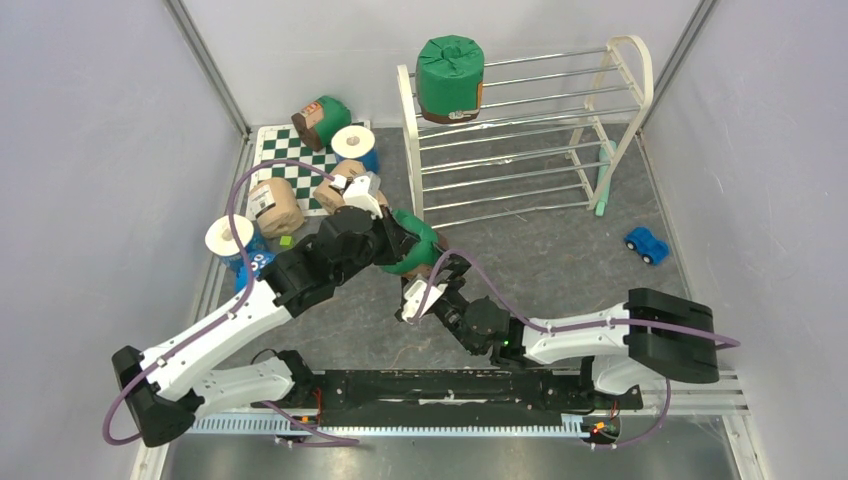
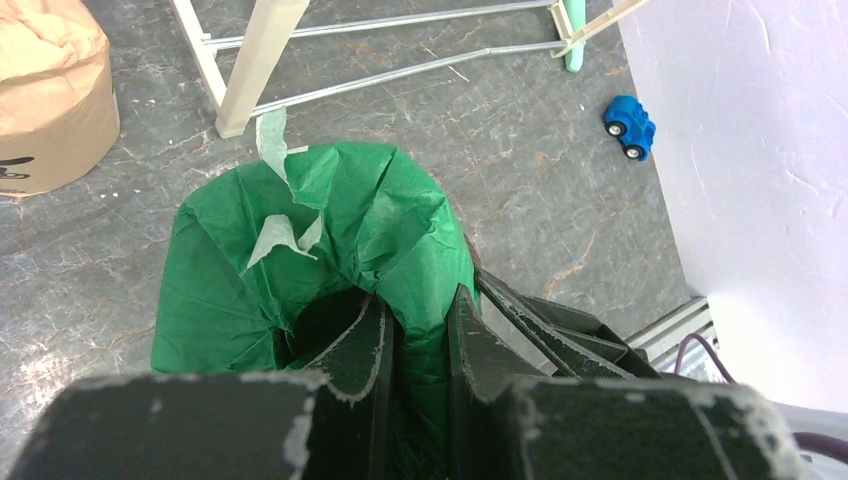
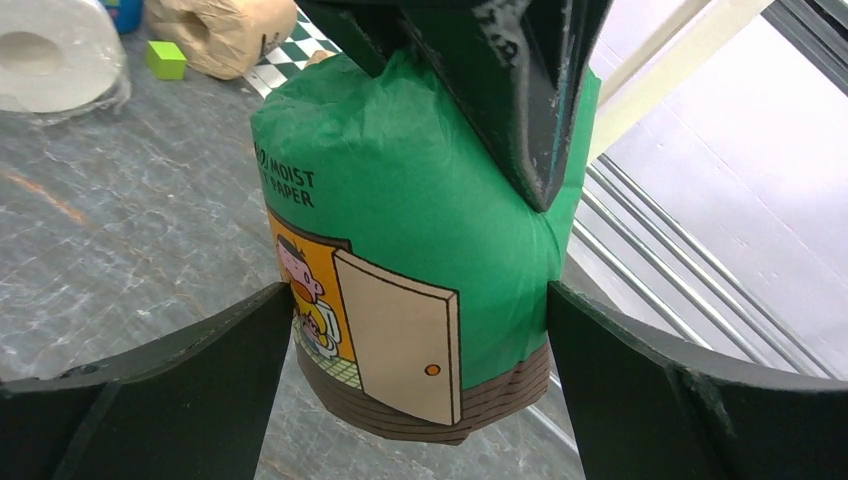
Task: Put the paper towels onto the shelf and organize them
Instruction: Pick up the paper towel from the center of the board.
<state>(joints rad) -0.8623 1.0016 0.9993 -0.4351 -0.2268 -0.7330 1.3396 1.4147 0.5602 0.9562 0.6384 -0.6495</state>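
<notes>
Mid-bench: left gripper clamps the green roll by its top wrap; right gripper (jaws apart) straddles its sides.

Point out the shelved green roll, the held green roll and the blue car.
shelved green roll point(image 1: 450, 82): top external view, its green side.
held green roll point(image 3: 400, 190): right wrist view, green wrap above the door picture.
blue car point(image 2: 628, 115): left wrist view, its roof.

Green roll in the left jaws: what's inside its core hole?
One jaw of the left gripper sits inside the hole of the green roll; the other is outside, pinching the wrapped wall. Deeper in, the core is dark and covered by that jaw.
</notes>
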